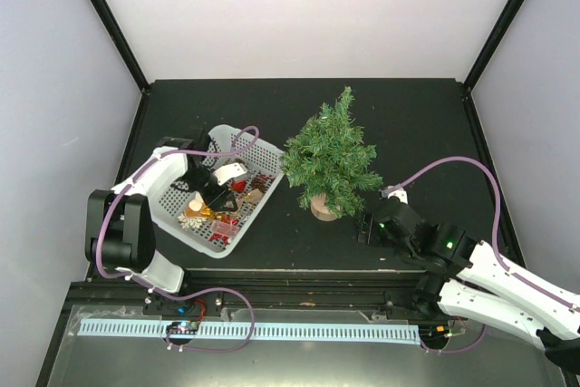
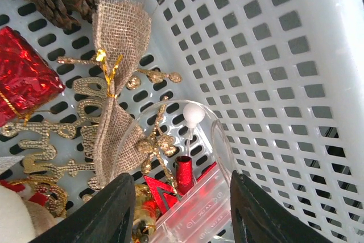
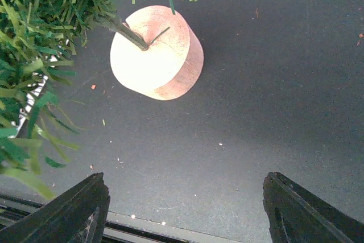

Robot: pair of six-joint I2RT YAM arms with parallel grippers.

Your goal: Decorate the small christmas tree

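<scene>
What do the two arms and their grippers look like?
Both arms have white links and black joints. The left arm and the right arm each carry a purple cable. Small green lights glow on the right arm. The left gripper and right gripper have black, tapered fingers.

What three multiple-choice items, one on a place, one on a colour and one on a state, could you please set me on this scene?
1. Where is the left gripper? A. Inside the white basket. B. Above the tree. C. On bare table.
2. What colour is the foil parcel? A. Blue. B. Red. C. Silver.
3. How is the right gripper? A. Shut on a trunk. B. Shut on a bauble. C. Open, empty.
Answers: 1 A, basket mesh surrounds it; 2 B, its wrap is shiny red; 3 C, its jaws stand apart over the table, short of the small christmas tree.
</scene>
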